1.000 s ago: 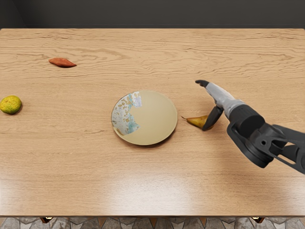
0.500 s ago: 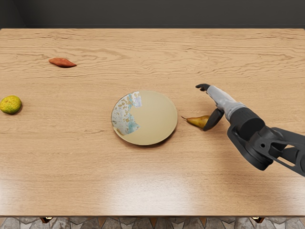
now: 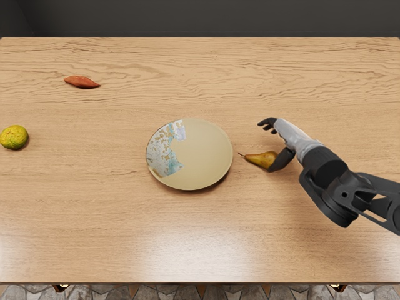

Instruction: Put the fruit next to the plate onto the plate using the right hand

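A beige plate (image 3: 200, 153) with a patterned left part lies at the middle of the table. Just right of it lies a small yellow-brown pear (image 3: 260, 159), stem toward the plate. My right hand (image 3: 275, 145) comes in from the right edge and is down at the pear's right end. Its thumb (image 3: 282, 159) touches the pear's near right side, and the fingers (image 3: 268, 124) arch above and behind the fruit, spread and not closed on it. The pear rests on the table.
A red-orange oblong fruit (image 3: 82, 82) lies at the far left of the table. A yellow-green lemon-like fruit (image 3: 14, 137) sits at the left edge. The wooden table (image 3: 200, 237) stretches wide in front of the plate.
My right hand has lowered and its fingers have curved down toward the pear. The pear and the plate have not moved.
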`<state>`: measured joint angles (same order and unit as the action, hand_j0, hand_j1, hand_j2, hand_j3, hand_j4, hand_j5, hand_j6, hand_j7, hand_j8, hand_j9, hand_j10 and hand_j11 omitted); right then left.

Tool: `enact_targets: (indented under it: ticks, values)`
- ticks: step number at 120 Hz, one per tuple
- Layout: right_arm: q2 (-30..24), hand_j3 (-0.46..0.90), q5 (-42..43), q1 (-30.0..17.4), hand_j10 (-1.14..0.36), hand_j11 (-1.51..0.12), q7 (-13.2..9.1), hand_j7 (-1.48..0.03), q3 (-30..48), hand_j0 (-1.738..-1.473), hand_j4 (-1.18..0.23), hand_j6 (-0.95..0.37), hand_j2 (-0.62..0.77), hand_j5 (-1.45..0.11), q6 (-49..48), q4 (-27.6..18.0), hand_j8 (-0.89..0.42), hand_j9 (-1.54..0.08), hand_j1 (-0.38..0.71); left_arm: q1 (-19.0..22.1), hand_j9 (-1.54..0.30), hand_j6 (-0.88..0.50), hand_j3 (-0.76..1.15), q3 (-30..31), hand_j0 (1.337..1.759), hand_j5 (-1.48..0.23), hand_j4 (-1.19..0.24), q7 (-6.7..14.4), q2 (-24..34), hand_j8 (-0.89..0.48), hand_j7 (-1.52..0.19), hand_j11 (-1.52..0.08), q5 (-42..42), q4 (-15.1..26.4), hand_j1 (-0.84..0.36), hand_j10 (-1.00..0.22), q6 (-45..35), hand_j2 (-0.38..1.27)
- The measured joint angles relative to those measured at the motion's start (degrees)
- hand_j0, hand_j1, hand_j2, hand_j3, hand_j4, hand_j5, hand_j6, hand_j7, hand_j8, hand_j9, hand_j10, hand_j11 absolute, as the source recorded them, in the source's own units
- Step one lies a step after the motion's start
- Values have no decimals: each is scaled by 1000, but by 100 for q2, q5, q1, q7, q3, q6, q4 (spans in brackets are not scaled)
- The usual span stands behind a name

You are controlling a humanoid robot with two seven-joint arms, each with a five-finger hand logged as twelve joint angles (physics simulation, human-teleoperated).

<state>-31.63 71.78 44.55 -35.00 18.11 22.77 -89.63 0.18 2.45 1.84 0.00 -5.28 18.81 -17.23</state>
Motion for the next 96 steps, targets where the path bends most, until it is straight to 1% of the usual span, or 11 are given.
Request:
enact_targets:
  ticks: [11,35,67,80,96]
  values:
    - [24,0,0,0,-279,-361,0,-360,0,-1658,-280,-281,-48,-361,5,4,-280,-361,-20,0,-6,-5,0,0,1658,-6,-5,0,0,-5,-6,-6,0,0,343,-5,0,1]
    - [46,0,2,0,-349,-451,-3,-451,0,-1658,-348,-351,-32,-453,14,6,-350,-452,61,0,-6,-5,0,0,1658,-6,-5,0,0,-5,-6,-6,0,0,343,-5,0,1]
    - [43,0,-7,-8,-416,-540,-3,-539,0,-1658,-415,-418,-74,-542,16,7,-416,-541,167,0,-6,-5,0,0,1658,-6,-5,0,0,-5,-6,-6,0,0,343,-5,0,1]
    - [47,0,-13,-1,-428,-554,-3,-554,0,-1658,-427,-430,-94,-557,8,7,-428,-555,190,0,-6,-5,0,0,1658,-6,-5,0,0,-5,-6,-6,0,0,343,-5,0,1]
    - [56,0,-22,27,-435,-564,-1,-564,-1,-1658,-435,-436,-91,-565,-26,7,-436,-564,185,0,-6,-5,0,0,1658,-6,-5,0,0,-5,-6,-6,0,0,343,-5,0,1]
